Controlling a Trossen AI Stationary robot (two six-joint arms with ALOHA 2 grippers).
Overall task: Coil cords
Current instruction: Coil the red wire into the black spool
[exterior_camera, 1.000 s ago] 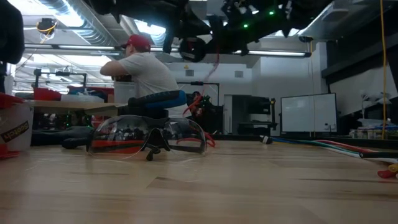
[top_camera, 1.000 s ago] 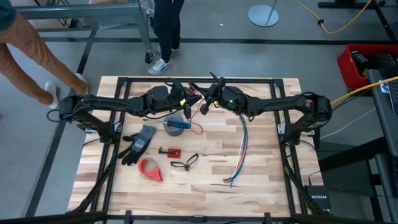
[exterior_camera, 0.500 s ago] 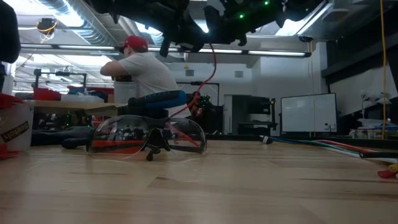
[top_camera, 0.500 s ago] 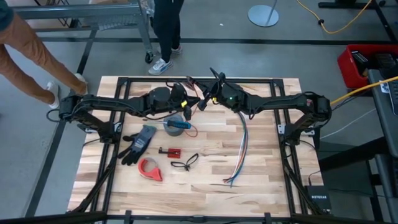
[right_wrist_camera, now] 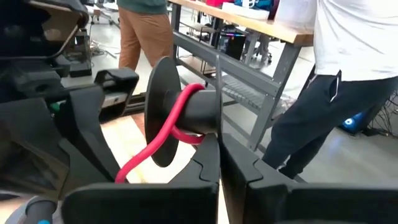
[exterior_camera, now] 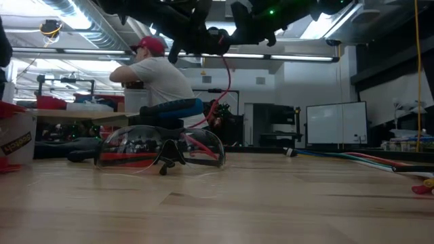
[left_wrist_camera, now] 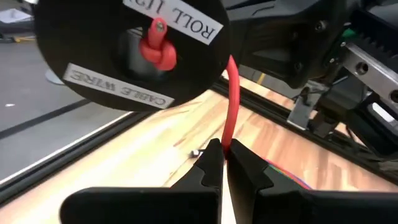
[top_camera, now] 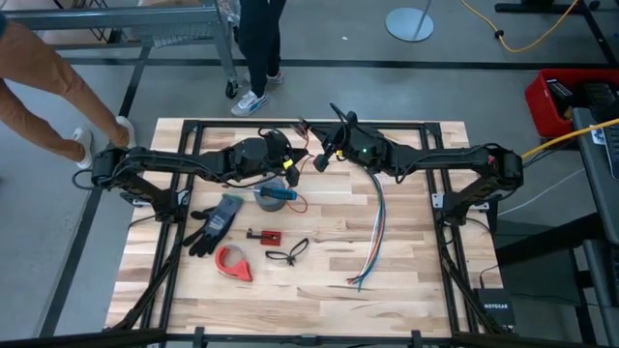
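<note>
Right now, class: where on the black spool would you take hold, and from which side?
Take the spool by an end disc's thin rim, coming edge-on, away from the trailing red cord. The cord wraps the middle hub, so only the flat discs are free. The right pincer grips it that way.

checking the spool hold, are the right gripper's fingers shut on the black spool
Yes, the right wrist view shows the right gripper closed on the flange of the black spool wound with red cord.
</note>
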